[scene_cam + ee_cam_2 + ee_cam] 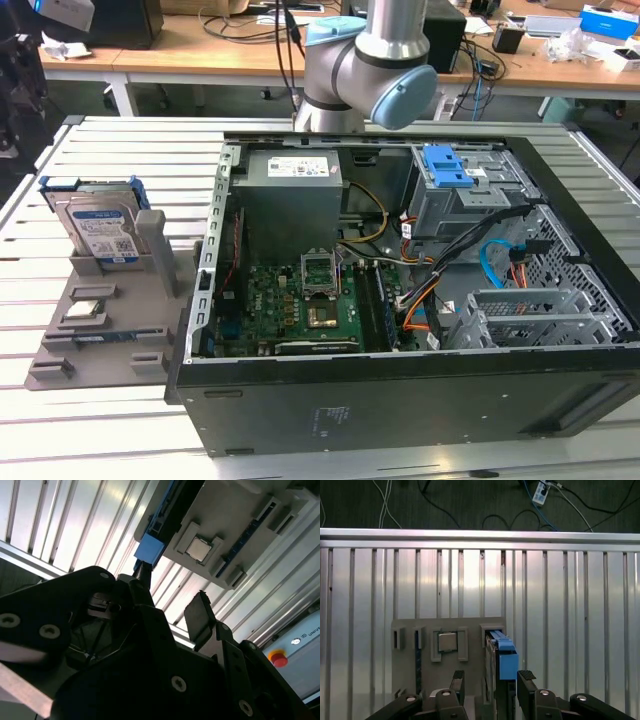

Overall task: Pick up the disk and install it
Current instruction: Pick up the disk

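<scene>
Here, silver disk, blue-framed, standing upright

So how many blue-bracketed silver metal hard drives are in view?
1: the disk stands on edge in the grey plastic holder at the exterior view's left, outside the open black computer case, whose cages may hide more.

gray holder flanks disk, top seemingly free

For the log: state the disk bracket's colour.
Bright blue; the bracket shows best in the exterior view.
</scene>
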Robot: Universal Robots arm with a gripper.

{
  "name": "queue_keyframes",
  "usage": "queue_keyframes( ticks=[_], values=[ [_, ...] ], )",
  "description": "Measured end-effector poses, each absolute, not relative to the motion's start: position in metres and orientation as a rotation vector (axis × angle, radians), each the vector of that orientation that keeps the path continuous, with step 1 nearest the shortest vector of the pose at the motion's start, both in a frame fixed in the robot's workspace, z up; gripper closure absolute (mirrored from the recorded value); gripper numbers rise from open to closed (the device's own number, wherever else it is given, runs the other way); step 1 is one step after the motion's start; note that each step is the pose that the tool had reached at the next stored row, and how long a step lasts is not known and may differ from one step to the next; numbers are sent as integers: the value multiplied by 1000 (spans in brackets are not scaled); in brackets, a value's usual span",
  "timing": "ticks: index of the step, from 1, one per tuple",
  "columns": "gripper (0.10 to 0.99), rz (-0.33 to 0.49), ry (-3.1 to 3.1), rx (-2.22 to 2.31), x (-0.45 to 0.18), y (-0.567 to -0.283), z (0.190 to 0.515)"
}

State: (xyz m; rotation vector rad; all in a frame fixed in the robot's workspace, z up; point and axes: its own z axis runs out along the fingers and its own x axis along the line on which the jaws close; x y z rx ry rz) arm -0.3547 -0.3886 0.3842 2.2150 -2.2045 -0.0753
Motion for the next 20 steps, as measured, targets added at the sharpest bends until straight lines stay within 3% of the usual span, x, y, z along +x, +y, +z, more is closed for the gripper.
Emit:
queue_keyframes(
  ticks=[18, 20],
  values=[
    [545, -74, -2204, 2215, -344, -388, 376],
    [545, -71, -2203, 2213, -337, -387, 354]
  ],
)
